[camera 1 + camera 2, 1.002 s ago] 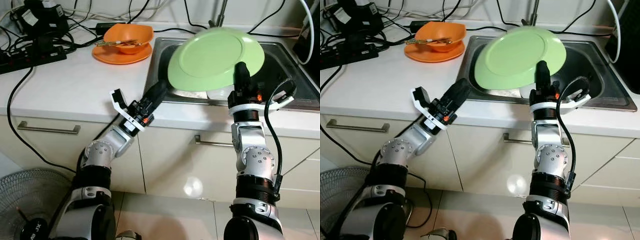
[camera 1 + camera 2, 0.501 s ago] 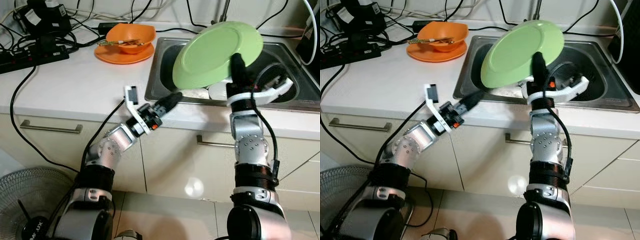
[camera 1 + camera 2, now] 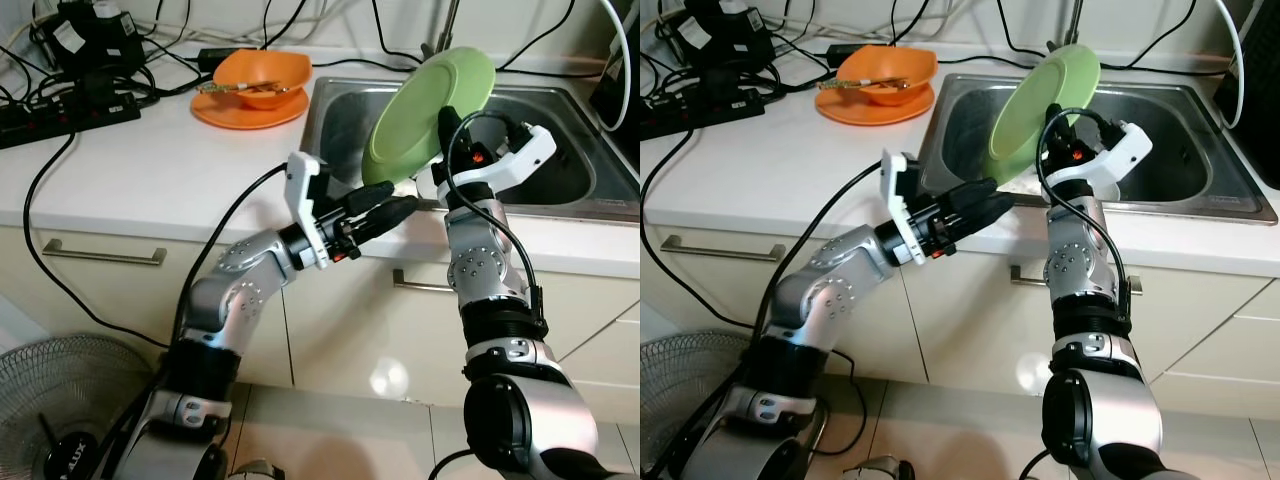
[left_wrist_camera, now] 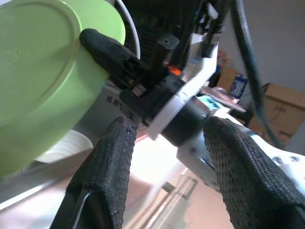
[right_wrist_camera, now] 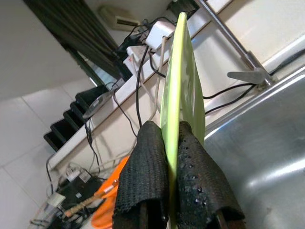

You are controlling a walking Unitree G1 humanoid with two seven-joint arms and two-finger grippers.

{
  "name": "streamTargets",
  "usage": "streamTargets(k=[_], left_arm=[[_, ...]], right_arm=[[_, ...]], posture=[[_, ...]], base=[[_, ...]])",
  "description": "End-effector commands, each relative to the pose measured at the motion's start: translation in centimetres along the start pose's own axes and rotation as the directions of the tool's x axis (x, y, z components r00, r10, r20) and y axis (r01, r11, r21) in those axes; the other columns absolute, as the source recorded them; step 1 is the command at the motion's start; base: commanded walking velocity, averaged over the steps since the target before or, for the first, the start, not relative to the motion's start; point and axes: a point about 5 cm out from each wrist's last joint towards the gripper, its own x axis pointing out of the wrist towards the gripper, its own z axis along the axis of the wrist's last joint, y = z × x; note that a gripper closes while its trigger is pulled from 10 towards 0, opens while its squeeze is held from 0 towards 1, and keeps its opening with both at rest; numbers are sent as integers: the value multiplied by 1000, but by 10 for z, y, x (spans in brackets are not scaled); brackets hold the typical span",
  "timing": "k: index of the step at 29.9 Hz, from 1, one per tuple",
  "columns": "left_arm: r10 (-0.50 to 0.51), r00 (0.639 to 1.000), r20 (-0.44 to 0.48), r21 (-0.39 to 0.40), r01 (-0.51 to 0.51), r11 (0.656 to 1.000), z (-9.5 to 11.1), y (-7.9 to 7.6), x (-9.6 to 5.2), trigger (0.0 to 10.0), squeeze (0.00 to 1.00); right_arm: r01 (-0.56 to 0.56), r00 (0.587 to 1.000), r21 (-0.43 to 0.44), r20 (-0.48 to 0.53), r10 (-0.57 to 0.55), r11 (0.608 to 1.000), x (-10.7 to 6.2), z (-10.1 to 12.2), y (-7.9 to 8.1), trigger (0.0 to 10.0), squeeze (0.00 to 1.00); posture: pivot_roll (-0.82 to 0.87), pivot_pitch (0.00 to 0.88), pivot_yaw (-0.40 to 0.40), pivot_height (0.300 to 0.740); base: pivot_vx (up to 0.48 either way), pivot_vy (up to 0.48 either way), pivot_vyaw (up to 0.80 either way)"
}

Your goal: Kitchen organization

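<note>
my right gripper (image 5: 167,157) pinches the green plate (image 3: 425,115) by its rim, tilted on edge over the sink (image 3: 560,170), upper centre. my left gripper (image 3: 385,207) is open just beside it. risk: thin edge grip lets the plate pivot and fall, or my left fingers knock it.

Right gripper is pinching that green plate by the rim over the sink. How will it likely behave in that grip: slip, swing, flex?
The green plate looks rigid, probably plastic and light; flex is unlikely. The right gripper clamps only its thin rim, so it may pivot or swing. Its smooth, glossy surface suggests it could slip, perhaps more if wet from the sink.
</note>
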Motion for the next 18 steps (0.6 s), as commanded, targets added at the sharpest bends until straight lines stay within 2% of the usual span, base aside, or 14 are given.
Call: streamTargets(k=[1,4,6,7,8,9,10,11,14,16,18], left_arm=[[29,1000,-7,12,-29,999,1,6,1,10000,0],[70,997,-39,15,-70,997,-3,18,4,10000,0],[75,996,-44,16,-74,997,-4,19,5,10000,0],[83,995,-55,18,-82,996,-8,21,5,10000,0],[83,995,-55,18,-82,996,-8,21,5,10000,0],[100,992,-70,20,-99,995,-7,27,11,10000,0],[111,991,-80,21,-109,994,-6,31,15,10000,0],[126,988,-92,23,-124,992,-5,34,20,10000,0],[146,983,-114,40,-142,989,-2,38,27,10000,0],[291,957,-6,134,-288,948,-13,27,1,10000,0],[337,940,55,163,-342,926,-17,11,-19,10000,0]], right_arm=[[-35,999,-34,25,35,999,6,5,8,10000,0],[-17,1000,-47,2,17,999,7,1,4,10000,0],[-16,1000,-49,-1,16,999,7,1,3,10000,0],[-2,1000,-54,-9,2,999,7,-1,2,10000,1000],[-2,1000,-54,-9,2,999,7,-1,2,10000,1000],[5,1000,-64,-11,-5,998,7,-2,0,10000,867],[5,1000,-69,-11,-6,998,7,-2,0,10000,867],[7,1000,-75,-13,-8,997,6,-2,0,10000,0],[13,1000,-83,-16,-14,996,6,-3,-2,10000,0],[14,1000,-86,-20,-16,996,5,-4,-3,10000,0],[19,999,-82,-24,-21,996,4,-6,-4,10000,0]], posture=[[85,13,11,740],[88,17,9,740],[88,17,9,740],[89,19,8,740],[89,19,8,740],[88,21,9,740],[88,21,9,740],[85,21,11,740],[85,23,11,740],[84,24,12,740],[84,25,12,740]], base=[[0,0,0],[0,0,0],[0,0,0],[0,0,0],[0,0,0],[0,0,0],[0,0,0],[0,0,0],[0,0,0],[0,0,0],[0,0,0]])
